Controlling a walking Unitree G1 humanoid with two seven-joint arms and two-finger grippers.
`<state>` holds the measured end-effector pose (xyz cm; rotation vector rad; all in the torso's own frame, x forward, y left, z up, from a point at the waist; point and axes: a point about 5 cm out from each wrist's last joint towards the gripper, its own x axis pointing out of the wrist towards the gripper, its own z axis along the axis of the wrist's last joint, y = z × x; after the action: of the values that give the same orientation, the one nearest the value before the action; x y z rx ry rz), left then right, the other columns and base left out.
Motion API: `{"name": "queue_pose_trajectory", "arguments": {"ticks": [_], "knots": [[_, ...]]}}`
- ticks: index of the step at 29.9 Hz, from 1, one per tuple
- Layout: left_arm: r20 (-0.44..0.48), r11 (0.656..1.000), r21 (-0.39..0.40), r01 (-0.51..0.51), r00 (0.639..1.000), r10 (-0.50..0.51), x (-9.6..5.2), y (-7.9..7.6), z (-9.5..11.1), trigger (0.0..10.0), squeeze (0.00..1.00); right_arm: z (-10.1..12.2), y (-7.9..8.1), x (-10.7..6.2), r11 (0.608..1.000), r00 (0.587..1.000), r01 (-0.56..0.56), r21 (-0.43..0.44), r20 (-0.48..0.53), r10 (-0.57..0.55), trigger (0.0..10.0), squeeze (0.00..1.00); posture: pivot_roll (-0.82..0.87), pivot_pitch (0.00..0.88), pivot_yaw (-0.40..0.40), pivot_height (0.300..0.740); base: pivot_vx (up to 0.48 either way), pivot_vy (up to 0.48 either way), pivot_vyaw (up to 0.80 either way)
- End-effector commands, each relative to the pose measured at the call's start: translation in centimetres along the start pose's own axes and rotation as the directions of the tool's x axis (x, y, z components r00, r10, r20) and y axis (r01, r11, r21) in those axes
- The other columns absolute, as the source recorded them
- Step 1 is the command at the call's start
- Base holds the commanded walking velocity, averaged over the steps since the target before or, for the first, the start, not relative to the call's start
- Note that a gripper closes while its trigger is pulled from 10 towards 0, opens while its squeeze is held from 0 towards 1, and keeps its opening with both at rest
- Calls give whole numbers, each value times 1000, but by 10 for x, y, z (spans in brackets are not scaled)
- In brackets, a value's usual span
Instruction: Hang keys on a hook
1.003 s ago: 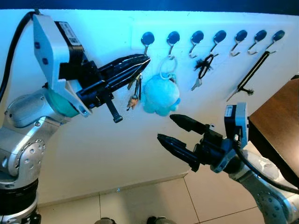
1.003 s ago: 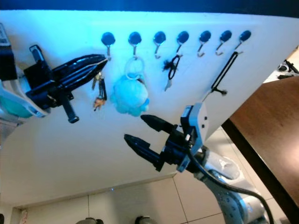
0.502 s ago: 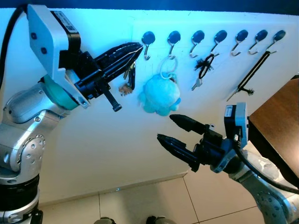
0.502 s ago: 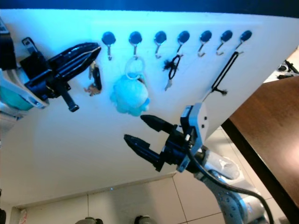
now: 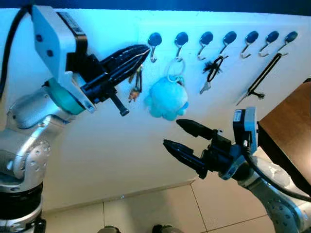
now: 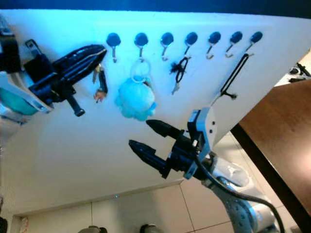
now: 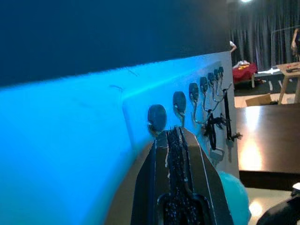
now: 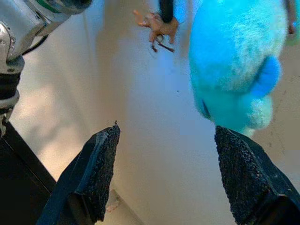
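White wall (image 5: pixel 121 160) bathed in cyan light, with a row of seven dark-knobbed hooks across the top and pale floor tiles (image 5: pixel 160 208) below. Up at the left end of the row, the left gripper (image 5: pixel 144 50) reaches in from the left, its two long black fingers pressed together to a point just left of the leftmost hook (image 5: pixel 154 43) and not quite touching it. The keys (image 5: pixel 135 83) dangle right beneath those fingertips, pinched at their top end between the closed fingers. The bunch hangs straight down, long axis vertical, a dark fob above and a small tan charm at the bottom, close against the wall, just left of the leftmost hook and below its level. They are beside the hook rather than on it.

Next hook along carries a fluffy blue plush keychain (image 5: pixel 167 99) on a pale ring. Further right, a dark key bundle (image 5: pixel 211 70) hangs from the fourth hook, and a long black strap (image 5: pixel 260 77) slants down from the far-right end.

Lower down, the right gripper (image 5: pixel 182 136) hovers away from the wall below the plush, fingers spread wide apart with nothing between them. A dark wooden tabletop (image 5: pixel 291 121) cuts in at the right edge.
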<state>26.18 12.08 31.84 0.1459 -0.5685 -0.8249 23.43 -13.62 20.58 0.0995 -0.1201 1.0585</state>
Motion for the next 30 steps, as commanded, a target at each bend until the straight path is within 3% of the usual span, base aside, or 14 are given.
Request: {"name": "queue_pose_trajectory", "arguments": {"ticks": [1,11,28,29,30], "knots": [[-20,1000,9,-21,1000,21,3,-3,-3,10000,0,-2,0,-1,1000,1000,1,2,-12,-1,10000,0,-2,75,-5,740,0,0,0],[-23,984,9,-179,984,179,10,12,-6,10000,0,-2,0,0,1000,1000,0,4,-10,0,10000,0,3,77,-2,740,0,0,0],[-7,992,5,-128,992,128,9,4,-3,10000,0,-3,0,0,1000,1000,0,7,-11,0,10000,0,5,74,-1,740,0,0,0],[-38,992,64,-107,993,109,17,-5,-10,10000,0,-4,0,0,1000,1000,0,9,-13,0,10000,0,7,70,-2,740,0,0,0],[-38,992,64,-107,993,109,17,-5,-10,10000,0,-4,0,0,1000,1000,0,9,-13,0,10000,0,7,70,-2,740,0,0,0]]}}
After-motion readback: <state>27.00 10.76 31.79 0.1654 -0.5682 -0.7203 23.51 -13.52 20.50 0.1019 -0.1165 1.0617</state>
